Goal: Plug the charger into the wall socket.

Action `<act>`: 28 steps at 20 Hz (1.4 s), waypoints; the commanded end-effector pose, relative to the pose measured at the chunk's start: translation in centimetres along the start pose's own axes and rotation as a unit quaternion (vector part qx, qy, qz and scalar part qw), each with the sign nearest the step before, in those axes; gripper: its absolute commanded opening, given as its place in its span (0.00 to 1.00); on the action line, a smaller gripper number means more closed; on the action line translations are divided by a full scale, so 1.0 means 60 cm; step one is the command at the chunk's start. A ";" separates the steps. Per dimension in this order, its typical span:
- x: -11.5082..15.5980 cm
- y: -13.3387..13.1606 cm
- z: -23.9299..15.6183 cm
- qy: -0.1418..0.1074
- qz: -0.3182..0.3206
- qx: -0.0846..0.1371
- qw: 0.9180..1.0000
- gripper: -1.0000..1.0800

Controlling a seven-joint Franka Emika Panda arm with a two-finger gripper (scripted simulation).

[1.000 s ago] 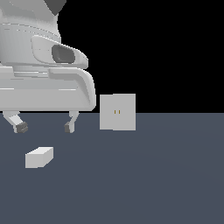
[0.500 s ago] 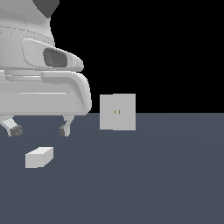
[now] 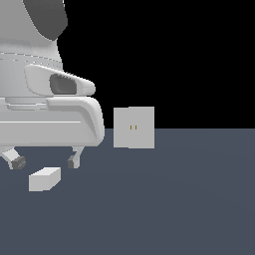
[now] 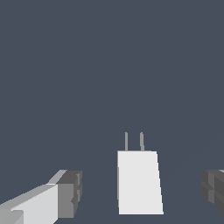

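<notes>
Charger flat on worktop below spread, empty jaws of gripper, well short of wall socket; likely light, rigid; grip long flat sides, spare thin prongs.

Apparently a bare simulated scene: flat slate floor under black void.
</notes>
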State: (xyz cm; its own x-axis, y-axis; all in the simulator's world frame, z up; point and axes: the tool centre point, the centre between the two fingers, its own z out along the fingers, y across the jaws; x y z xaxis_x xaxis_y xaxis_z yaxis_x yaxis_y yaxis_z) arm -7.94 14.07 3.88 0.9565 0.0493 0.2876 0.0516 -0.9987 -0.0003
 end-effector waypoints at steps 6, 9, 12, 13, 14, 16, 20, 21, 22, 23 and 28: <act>-0.012 0.000 0.040 0.000 0.000 0.000 1.000 0.96; -0.013 0.000 0.043 0.000 0.000 0.000 1.000 0.96; -0.013 0.000 0.043 0.000 0.000 0.000 1.000 0.00; -0.013 0.000 0.043 0.000 0.000 0.000 1.000 0.00; -0.013 0.000 0.043 0.000 0.000 0.000 1.000 0.00; -0.013 0.000 0.043 0.000 0.000 0.000 1.000 0.00; -0.013 0.000 0.043 0.000 0.000 0.000 1.000 0.00; -0.013 0.001 0.042 0.000 0.001 0.000 1.000 0.00; -0.012 0.002 0.041 0.000 0.001 0.000 1.000 0.00; -0.011 0.005 0.040 0.000 0.003 -0.001 1.000 0.00; -0.001 0.036 0.023 0.000 0.016 -0.005 1.000 0.00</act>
State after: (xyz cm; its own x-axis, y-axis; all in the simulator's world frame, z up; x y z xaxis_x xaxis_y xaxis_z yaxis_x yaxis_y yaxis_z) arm -7.68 12.62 2.09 0.9576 0.0284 0.2867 0.0296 -0.9996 0.0000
